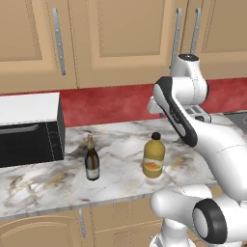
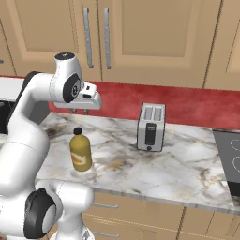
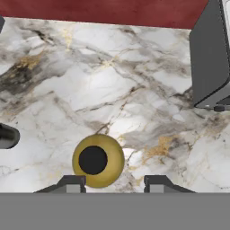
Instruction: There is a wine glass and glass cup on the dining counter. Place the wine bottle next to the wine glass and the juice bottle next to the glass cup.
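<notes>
Marble counter (image 1: 43,185): left base view has wine bottle (image 1: 91,159), right toaster (image 2: 151,127); hand (image 3: 114,183) empty, fingers apart above juice bottle (image 3: 98,160).

Around the juice bottle (image 1: 154,162), bare tabletop (image 1: 120,144) is left on every side. To its left, well apart, the wine bottle (image 1: 91,161) stands as an obstacle, and beyond that the microwave (image 1: 29,130). To its right, the toaster (image 2: 151,127) is set well apart, near the red wall (image 2: 187,105). Overhead room is bounded by the cabinets (image 1: 111,38).
</notes>
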You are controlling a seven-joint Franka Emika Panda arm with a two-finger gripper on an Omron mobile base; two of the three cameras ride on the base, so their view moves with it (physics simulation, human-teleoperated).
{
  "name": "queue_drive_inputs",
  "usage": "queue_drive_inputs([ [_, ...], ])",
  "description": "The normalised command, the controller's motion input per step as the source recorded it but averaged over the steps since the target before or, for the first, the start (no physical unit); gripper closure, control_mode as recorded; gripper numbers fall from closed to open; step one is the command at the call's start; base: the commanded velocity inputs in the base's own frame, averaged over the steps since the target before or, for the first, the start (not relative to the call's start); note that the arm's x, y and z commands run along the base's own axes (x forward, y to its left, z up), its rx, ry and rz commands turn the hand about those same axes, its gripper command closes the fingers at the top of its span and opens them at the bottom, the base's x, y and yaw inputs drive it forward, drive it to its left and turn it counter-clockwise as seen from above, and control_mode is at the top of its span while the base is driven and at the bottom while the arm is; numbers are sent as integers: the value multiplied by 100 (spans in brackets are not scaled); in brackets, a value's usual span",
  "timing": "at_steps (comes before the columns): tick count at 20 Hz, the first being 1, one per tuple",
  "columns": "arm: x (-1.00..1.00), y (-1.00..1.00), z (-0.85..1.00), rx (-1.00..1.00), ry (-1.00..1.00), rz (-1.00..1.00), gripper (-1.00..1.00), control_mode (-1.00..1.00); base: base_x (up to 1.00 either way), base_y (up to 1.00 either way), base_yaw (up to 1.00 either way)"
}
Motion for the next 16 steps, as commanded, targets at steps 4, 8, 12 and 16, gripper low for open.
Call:
queue_drive_inputs([
  [4,-2,3,0,0,0,0,-100,-100,0,0,0],
  [8,0,15,-5,0,0,-5,-100,-100,0,0,0],
  [12,0,19,-7,0,0,-3,-100,-100,0,0,0],
  [16,5,15,-11,0,0,-1,-100,-100,0,0,0],
])
